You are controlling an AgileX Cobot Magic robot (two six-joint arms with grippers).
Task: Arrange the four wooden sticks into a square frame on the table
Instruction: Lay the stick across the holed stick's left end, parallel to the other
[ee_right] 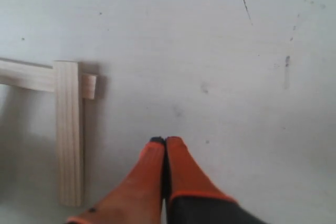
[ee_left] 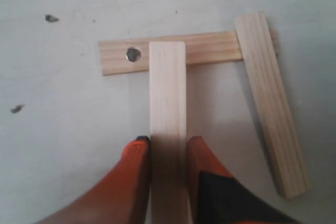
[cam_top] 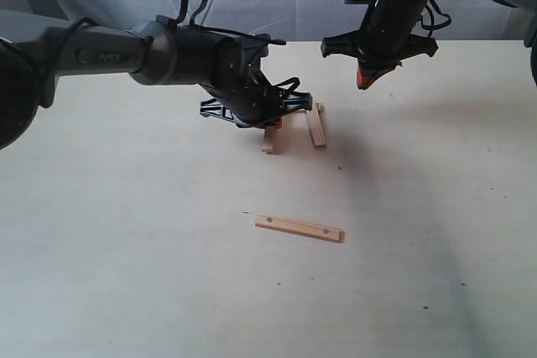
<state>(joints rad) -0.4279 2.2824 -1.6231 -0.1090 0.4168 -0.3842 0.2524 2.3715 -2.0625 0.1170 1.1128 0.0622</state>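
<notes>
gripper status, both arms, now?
Left gripper: closed on a wooden stick, one finger on each side.
Right gripper: closed, fingers together, holding nothing.

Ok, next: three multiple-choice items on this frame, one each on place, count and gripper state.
1. Where is the lone stick? A. standing on end; B. flat on the table, nearer the camera than the rest; C. stacked on the others.
2. How many sticks show in the left wrist view? A. two; B. four; C. three.
3. The right gripper is: A. shut, empty; B. open; C. shut on a stick.
Answers: 1 B, it lies apart from the group; 2 C, the held stick, holed stick and tilted stick; 3 A, its fingers meet with nothing between.
</notes>
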